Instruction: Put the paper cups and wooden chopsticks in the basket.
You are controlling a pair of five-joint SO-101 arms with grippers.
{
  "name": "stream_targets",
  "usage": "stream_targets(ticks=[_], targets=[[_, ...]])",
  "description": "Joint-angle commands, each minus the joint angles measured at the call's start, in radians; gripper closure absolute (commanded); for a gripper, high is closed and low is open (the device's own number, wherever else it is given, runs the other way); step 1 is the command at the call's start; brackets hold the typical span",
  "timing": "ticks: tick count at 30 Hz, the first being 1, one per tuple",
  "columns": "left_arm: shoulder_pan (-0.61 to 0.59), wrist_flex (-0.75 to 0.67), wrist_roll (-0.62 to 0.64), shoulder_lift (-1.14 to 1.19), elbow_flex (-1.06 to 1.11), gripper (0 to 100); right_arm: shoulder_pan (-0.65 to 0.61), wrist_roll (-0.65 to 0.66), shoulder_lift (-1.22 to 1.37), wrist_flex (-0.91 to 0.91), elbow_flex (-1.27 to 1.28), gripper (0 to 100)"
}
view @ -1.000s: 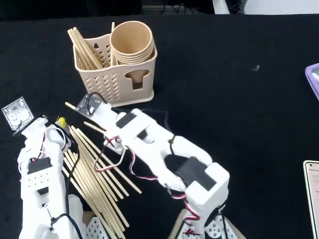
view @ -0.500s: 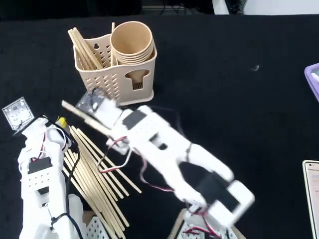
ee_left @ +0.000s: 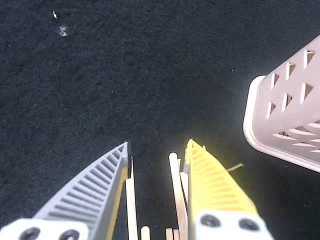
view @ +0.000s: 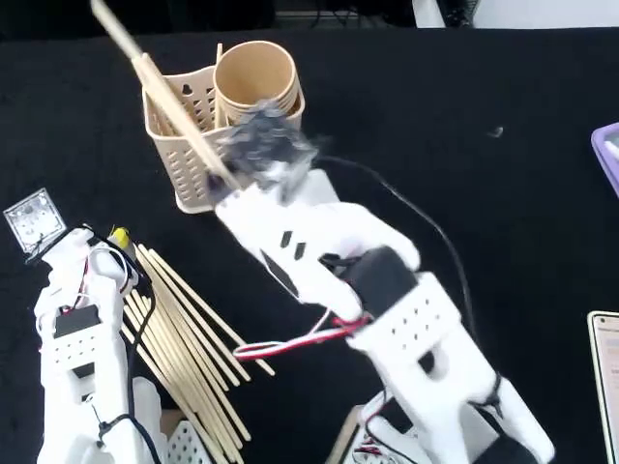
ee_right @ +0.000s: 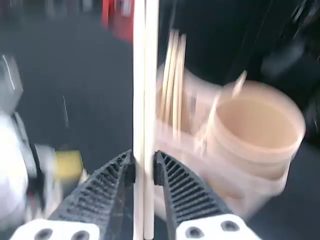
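- the basket (view: 193,159) stands on the black table (view: 464,164), and its wall also shows in the left wrist view (ee_left: 285,115).
- the cups (view: 256,77) sit nested in one stack inside the basket, in the compartment away from the left arm. the top cup's open mouth shows in the right wrist view (ee_right: 255,125).
- stowed sticks (ee_right: 172,75) stand upright in the basket's other compartment, beside the cups.
- the right gripper (view: 227,182) is high above the table, clear of the basket's front wall. its jaws are clamped tight (ee_right: 144,156) on the held pair (ee_right: 145,75), two chopsticks pressed side by side.
- the held pair (view: 116,29) slants up from the gripper, across the basket's stick compartment and out past its far rim.
- loose sticks (view: 184,348) lie in a fanned bundle on the table, well in front of the basket.
- the left gripper (ee_left: 155,150) is low over the bundle's basket-side ends (view: 121,237). its jaws are spread apart and grip nothing, with a few stick ends (ee_left: 175,190) lying between them.
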Motion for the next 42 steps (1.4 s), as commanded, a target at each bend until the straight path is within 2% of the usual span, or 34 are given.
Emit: stream_targets(ticks=[1, 5, 11, 17, 25, 27, 32, 37, 42], targets=[[-0.005, -0.015, 0.002, -0.017, -0.005, 81, 0.012, -0.092, -0.031, -0.502, 0.028, 98.7], [-0.005, -0.015, 0.0, -0.017, -0.005, 81, 0.015, -0.1, 0.067, -0.833, 0.053, 98.8], [-0.005, -0.012, -0.002, -0.018, -0.005, 81, 0.023, -0.092, 0.32, -1.071, -0.045, 98.8], [-0.005, -0.012, -0.002, -0.018, -0.005, 81, 0.066, -0.092, 0.618, -1.106, -0.16, 98.8], [-0.001, -0.011, -0.002, -0.018, -0.005, 81, 0.063, -0.092, 0.734, -1.1, -0.162, 98.5], [-0.001, -0.011, -0.002, -0.018, -0.005, 81, 0.064, -0.092, 0.74, -1.06, -0.162, 97.1], [-0.001, -0.011, -0.002, -0.018, -0.005, 81, 0.052, -0.097, 0.685, -0.813, -0.165, 81.4], [-0.001, -0.012, -0.002, -0.015, -0.005, 81, 0.048, -0.097, 0.506, -0.62, -0.154, 85.8], [-0.001, -0.011, -0.002, -0.015, -0.005, 81, 0.037, -0.098, 0.245, -0.321, -0.077, 91.2]])
